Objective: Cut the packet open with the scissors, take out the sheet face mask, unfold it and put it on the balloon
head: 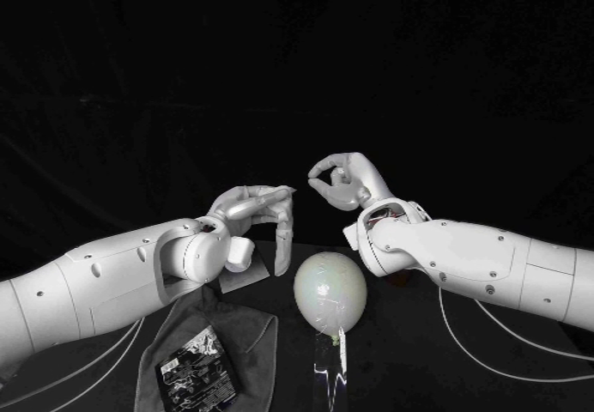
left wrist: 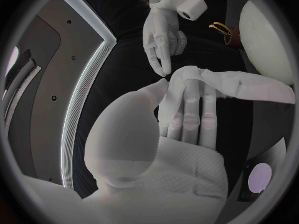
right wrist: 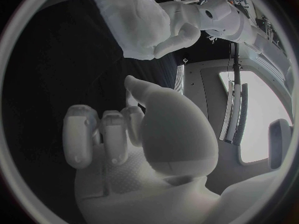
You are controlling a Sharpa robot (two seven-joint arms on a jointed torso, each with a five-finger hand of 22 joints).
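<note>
My left hand (head: 257,212) is raised above the table and holds the white sheet mask (left wrist: 236,87), which lies folded over its fingers (left wrist: 187,114); a pale flap of the mask (head: 244,280) hangs below that wrist. My right hand (head: 342,182) hovers close by at the same height, fingers curled with thumb against fingertip, nothing in it; the left wrist view shows this hand (left wrist: 163,37) just beyond the mask without touching it. The white egg-shaped balloon (head: 330,292) stands upright below and between the two hands, and its side (left wrist: 268,40) shows past the mask. The black packet (head: 198,369) lies flat near the front left.
A grey cloth (head: 254,330) is spread under the packet on the black table (head: 421,378). A shiny stand (head: 328,365) sits under the balloon. A small yellow and red thing (left wrist: 219,29) lies beside the balloon. White cables (head: 495,343) trail from the right arm.
</note>
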